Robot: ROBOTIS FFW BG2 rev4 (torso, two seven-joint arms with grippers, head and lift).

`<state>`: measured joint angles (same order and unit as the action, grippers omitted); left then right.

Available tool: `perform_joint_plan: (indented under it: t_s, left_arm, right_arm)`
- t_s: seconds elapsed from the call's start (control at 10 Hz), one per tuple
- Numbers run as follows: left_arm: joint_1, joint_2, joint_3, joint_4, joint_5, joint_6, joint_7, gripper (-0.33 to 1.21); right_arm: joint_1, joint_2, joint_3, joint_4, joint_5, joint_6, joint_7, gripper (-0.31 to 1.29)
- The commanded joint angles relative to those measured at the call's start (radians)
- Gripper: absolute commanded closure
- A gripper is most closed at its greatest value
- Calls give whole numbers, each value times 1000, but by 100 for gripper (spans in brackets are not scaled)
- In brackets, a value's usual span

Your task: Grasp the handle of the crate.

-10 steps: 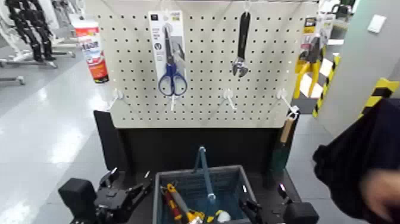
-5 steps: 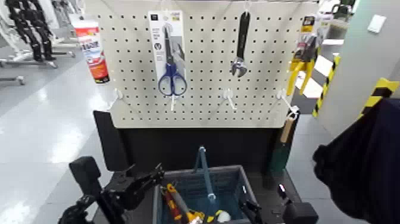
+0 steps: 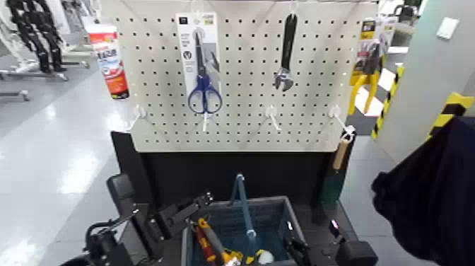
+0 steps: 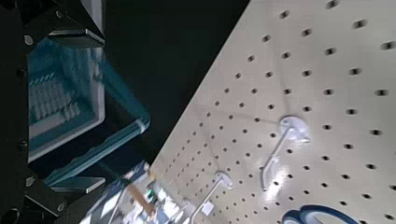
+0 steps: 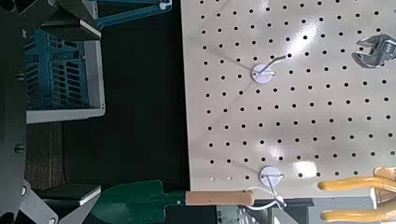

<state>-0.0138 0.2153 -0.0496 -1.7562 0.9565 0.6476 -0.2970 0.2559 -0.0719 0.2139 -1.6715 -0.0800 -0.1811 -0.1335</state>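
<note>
L gripper (image 3: 201, 201) is raised at the crate's (image 3: 272, 206) left rear corner, fingers parted w/ nothing between them. The handle (image 3: 242, 205) stands upright just to its right, not touched; from the head view the gap looks small but I can't judge it well. In the left wrist view the teal handle (image 4: 120, 103) arches across between the finger blocks, crate (image 4: 58, 93) beyond it.

R gripper (image 3: 300, 249) sits low at the crate's right front side, well below the handle top; jaws spread, empty. Right wrist view shows the crate (image 5: 61, 75) off past one finger.

Behind both grippers: pegboard (image 3: 240, 71) w/ blue-handled scissors (image 3: 204, 88), an adjustable wrench (image 3: 286, 53) and a trowel (image 5: 187, 199).
</note>
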Motion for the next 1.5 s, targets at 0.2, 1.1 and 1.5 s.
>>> perform_joint_plan:
  t_s: [0.2, 1.1, 1.5]
  left_arm:
    - [-110, 24, -72, 149, 222, 122, -39, 25]
    - [-253, 27, -205, 431, 415, 150, -192, 75]
    - [-256, 27, -228, 454, 469, 147, -206, 117]
  right_arm:
    - [-3, 0, 4, 6, -6, -5, 0, 15]
    - [-7, 0, 10, 12, -14, -11, 2, 15]
    - [-9, -2, 10, 15, -18, -14, 2, 15]
